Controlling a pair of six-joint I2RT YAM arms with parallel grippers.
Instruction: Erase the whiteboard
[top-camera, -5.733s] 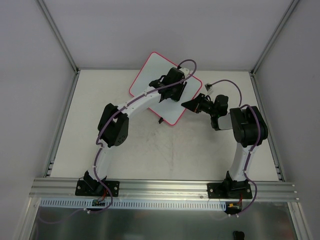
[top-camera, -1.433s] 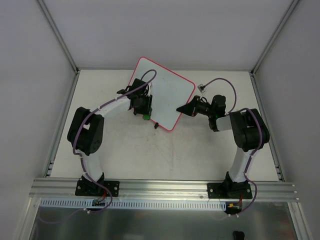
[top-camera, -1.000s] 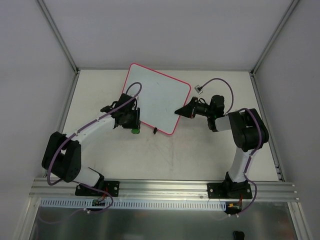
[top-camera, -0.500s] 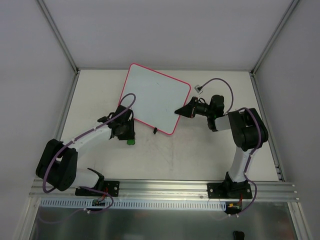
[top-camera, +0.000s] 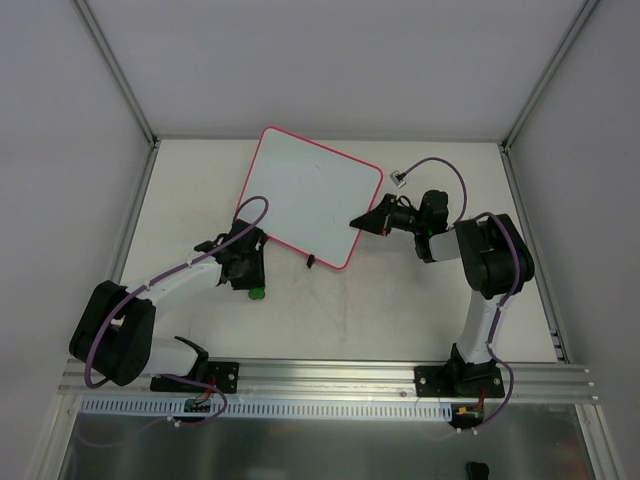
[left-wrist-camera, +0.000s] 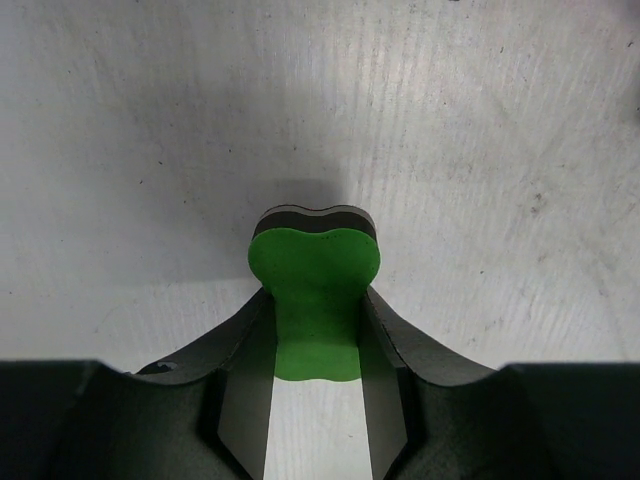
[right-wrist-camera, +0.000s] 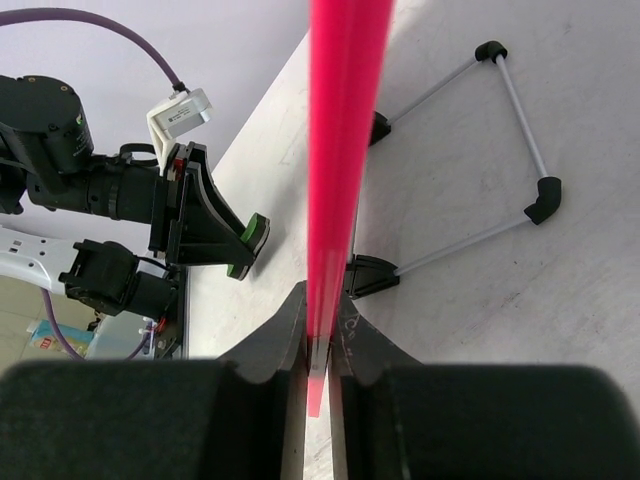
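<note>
The whiteboard (top-camera: 310, 195) is white with a pink-red frame and shows no writing; it stands at the back middle of the table. My right gripper (top-camera: 358, 222) is shut on its right edge, and the right wrist view shows the pink frame (right-wrist-camera: 345, 150) pinched between the jaws (right-wrist-camera: 320, 330). My left gripper (top-camera: 252, 285) is off the board, in front of its near-left corner, shut on the green eraser (top-camera: 257, 293). The left wrist view shows the eraser (left-wrist-camera: 315, 280) held between the fingers over bare table. The eraser also shows in the right wrist view (right-wrist-camera: 247, 243).
A black clip foot (top-camera: 311, 263) sticks out at the board's near edge. The thin wire stand (right-wrist-camera: 520, 115) with black feet lies under the board. Grey walls close the back and sides. An aluminium rail (top-camera: 320, 375) runs along the near edge.
My left gripper has moved off the board, toward the near left, with the eraser still in it. The board swung to the left earlier. The right gripper still holds the board's edge.
</note>
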